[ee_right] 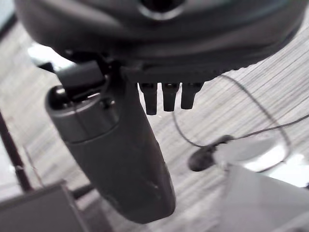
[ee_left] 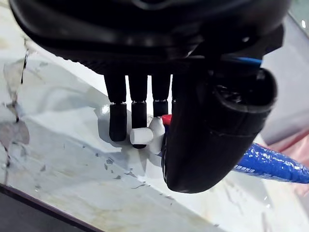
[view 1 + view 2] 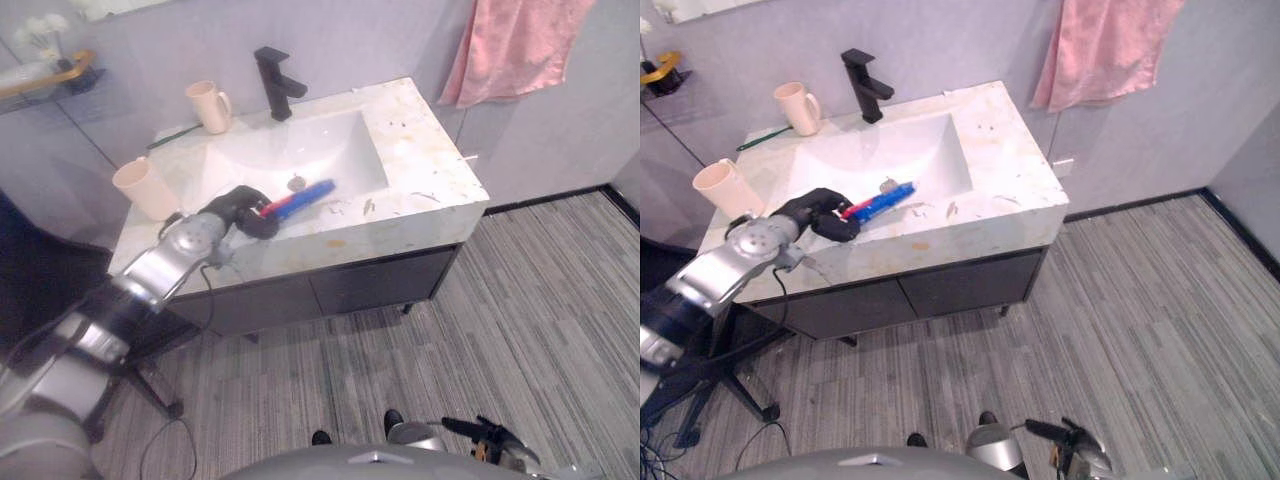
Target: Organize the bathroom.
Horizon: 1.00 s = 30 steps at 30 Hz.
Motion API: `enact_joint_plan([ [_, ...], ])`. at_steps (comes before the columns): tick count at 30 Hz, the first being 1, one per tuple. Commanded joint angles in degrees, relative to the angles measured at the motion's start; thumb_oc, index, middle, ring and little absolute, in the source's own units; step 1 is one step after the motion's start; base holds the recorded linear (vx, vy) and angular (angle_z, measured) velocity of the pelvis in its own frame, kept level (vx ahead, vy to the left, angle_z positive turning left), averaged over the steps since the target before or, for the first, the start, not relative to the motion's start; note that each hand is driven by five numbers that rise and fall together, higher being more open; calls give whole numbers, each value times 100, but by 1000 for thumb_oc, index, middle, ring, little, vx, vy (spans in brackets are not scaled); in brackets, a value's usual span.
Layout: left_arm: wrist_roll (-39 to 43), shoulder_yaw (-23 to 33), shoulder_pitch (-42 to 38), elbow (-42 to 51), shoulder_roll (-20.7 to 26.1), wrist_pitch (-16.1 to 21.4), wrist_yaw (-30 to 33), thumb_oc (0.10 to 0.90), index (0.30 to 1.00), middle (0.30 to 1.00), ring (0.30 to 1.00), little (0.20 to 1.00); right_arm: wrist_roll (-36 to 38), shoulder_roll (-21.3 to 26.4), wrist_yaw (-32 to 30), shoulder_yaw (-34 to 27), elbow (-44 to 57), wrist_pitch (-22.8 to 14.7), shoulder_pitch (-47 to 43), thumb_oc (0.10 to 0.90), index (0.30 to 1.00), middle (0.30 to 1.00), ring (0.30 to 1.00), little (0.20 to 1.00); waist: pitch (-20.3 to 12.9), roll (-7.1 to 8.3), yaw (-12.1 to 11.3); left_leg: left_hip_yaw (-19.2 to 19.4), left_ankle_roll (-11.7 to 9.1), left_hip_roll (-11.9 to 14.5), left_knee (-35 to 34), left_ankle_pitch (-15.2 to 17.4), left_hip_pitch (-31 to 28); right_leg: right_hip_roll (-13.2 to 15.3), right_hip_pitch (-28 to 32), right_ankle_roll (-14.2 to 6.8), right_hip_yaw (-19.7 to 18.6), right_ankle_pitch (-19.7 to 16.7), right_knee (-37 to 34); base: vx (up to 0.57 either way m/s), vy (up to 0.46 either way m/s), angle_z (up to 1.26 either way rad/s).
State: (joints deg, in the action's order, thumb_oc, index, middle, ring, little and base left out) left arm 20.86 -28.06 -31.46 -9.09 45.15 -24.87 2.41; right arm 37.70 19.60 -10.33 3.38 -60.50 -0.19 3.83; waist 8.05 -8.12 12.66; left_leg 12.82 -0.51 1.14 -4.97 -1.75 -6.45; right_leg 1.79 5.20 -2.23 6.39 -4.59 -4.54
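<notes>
A blue toothpaste tube point(image 3: 305, 197) with a red band and a white cap point(image 2: 141, 136) lies across the front rim of the white sink basin point(image 3: 300, 150). My left hand point(image 3: 243, 208) rests on the marble counter point(image 3: 420, 150) at the tube's cap end, its fingers point(image 2: 118, 121) and thumb point(image 2: 212, 135) curled round that end. The blue body of the tube point(image 2: 270, 164) sticks out past the thumb. Low over the striped floor hangs my right hand point(image 1: 116, 145), fingers relaxed and holding nothing.
Two beige cups stand on the counter, one point(image 3: 145, 187) at the left edge, one point(image 3: 210, 105) by the black faucet point(image 3: 275, 82). A green toothbrush point(image 3: 175, 135) lies near the back cup. A pink towel point(image 3: 520, 45) hangs on the wall at right. A shelf point(image 3: 45, 75) is mounted at left.
</notes>
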Motion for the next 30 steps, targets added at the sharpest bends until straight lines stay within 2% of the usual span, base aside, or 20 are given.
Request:
enact_joint_plan([
  [1,477,792,-480,-29,10,916,747,400,300,300,300,300,431,336,-946,-366,518,-901,22,800,900,900,900,900,-99,343,75,518,28,-113,488,459,-65,0,-182,-349,158,786,613,-65,61,-17],
  [2,730,1136,-168,177,-133,1180,964,400,300,300,300,300,384,375,-1520,-731,1123,-1242,169,800,900,900,900,900,-71,393,114,518,28,-116,466,449,-68,-17,-206,-355,110,738,593,-59,53,-7],
  [4,868,1469,176,481,-346,1488,1229,400,300,300,300,300,147,438,-2335,-1174,1853,-1694,326,800,900,900,900,900,-48,449,161,508,24,-122,420,438,-90,-39,-218,-371,60,694,568,-64,57,-8],
  [7,933,1810,551,917,-732,1901,1582,400,300,300,300,300,-446,649,-3347,-2068,2916,-2107,443,800,900,900,900,900,-24,529,221,466,34,-136,372,453,-125,-63,-217,-405,3,667,545,-35,44,-3],
  [8,911,1901,644,1033,-871,2025,1640,400,300,300,300,300,-745,768,-3615,-2399,3344,-1985,454,800,900,900,900,900,-29,551,225,461,34,-137,361,429,-101,-80,-247,-399,-31,633,536,-34,69,2],
  [9,997,2003,752,1231,-1086,2203,1761,400,300,300,300,300,-1203,995,-4057,-2853,4018,-2084,442,800,900,900,900,900,-27,577,249,429,45,-150,337,451,-114,-95,-247,-415,-70,646,542,-36,51,1],
  [10,984,2018,774,1279,-1125,2225,1793,400,300,300,300,300,-1270,1040,-4123,-2947,4224,-2008,414,800,900,900,900,900,-32,590,249,431,45,-151,334,424,-92,-103,-270,-407,-86,615,538,-3,64,-1],
  [12,978,2053,819,1513,-1319,2341,1963,400,300,300,300,300,-1850,1339,-4472,-3276,5050,-1850,278,800,900,900,900,900,-45,609,248,383,62,-172,290,447,-116,-122,-257,-428,-131,643,546,-12,52,-5],
  [14,1001,1983,809,1737,-1520,2509,2214,400,300,300,300,300,-2404,1624,-4778,-3306,6017,-1989,-17,800,900,900,900,900,-51,630,215,369,92,-194,263,418,-101,-134,-280,-430,-173,610,546,-44,61,-13],
  [15,950,1897,785,1812,-1621,2666,2328,400,300,300,300,300,-2641,1762,-4639,-3206,6439,-2245,-227,800,900,900,900,900,-60,650,185,357,104,-209,253,419,-102,-134,-283,-439,-185,610,546,-27,48,-18],
  [17,878,1790,738,1876,-1697,2710,2420,400,300,300,300,300,-2813,1866,-4551,-3022,6767,-2220,-440,800,900,900,900,900,-69,663,145,360,113,-219,256,416,-84,-134,-295,-446,-201,598,540,-18,44,-19],
  [18,841,1585,650,1983,-1796,2843,2612,400,300,300,300,300,-2926,2123,-4090,-2601,7221,-2201,-880,800,900,900,900,900,-69,688,71,330,134,-247,251,454,-103,-125,-265,-469,-203,636,538,-29,41,-13],
  [20,766,1484,600,2037,-1859,2921,2703,400,300,300,300,300,-2770,2251,-3530,-2280,7434,-2152,-1209,800,900,900,900,900,-87,720,12,337,137,-253,251,421,-64,-127,-296,-461,-216,594,521,-44,31,-12],
  [21,655,1405,586,2072,-1913,2961,2750,400,300,300,300,300,-2533,2389,-3102,-1981,7621,-2044,-1522,800,900,900,900,900,-103,746,-31,337,143,-258,240,415,-58,-125,-300,-459,-219,587,503,-34,26,-5],
  [22,533,1298,603,2100,-2017,3092,2828,400,300,300,300,300,-2108,2451,-2403,-1580,7810,-1984,-1948,800,900,900,900,900,-139,782,-103,332,143,-254,211,406,-64,-127,-298,-452,-216,587,485,0,0,0],
  [23,525,1287,622,2099,-2049,3133,2823,400,300,300,300,300,-1948,2448,-2055,-1454,7825,-2002,-2081,800,900,900,900,900,-150,793,-116,330,141,-253,204,406,-65,-129,-295,-449,-217,592,479,-20,10,-5],
  [24,455,1233,699,2050,-2146,3287,2766,400,300,300,300,300,-1497,2446,-1384,-1125,7878,-1850,-2419,800,900,900,900,900,-186,838,-188,350,147,-249,194,407,-69,-120,-277,-448,-203,590,454,0,0,0],
  [26,305,1134,783,1948,-2236,3515,2750,400,300,300,300,300,-783,2455,-635,-695,7849,-1505,-2865,800,900,900,900,900,-230,901,-291,358,141,-234,194,411,-63,-106,-263,-447,-160,587,430,-17,-8,7],
  [29,84,1100,825,1873,-2274,3726,2824,400,300,300,300,300,-247,2463,-231,-443,7795,-1251,-3154,800,900,900,900,900,-261,946,-353,358,133,-228,194,409,-59,-95,-260,-441,-126,585,426,-5,-1,6],
  [30,-79,1077,862,1821,-2289,3927,2811,400,300,300,300,300,173,2479,-50,-257,7665,-1029,-3367,800,900,900,900,900,-288,998,-422,348,132,-227,207,416,-45,-81,-251,-434,-95,585,414,-11,-7,8],
])
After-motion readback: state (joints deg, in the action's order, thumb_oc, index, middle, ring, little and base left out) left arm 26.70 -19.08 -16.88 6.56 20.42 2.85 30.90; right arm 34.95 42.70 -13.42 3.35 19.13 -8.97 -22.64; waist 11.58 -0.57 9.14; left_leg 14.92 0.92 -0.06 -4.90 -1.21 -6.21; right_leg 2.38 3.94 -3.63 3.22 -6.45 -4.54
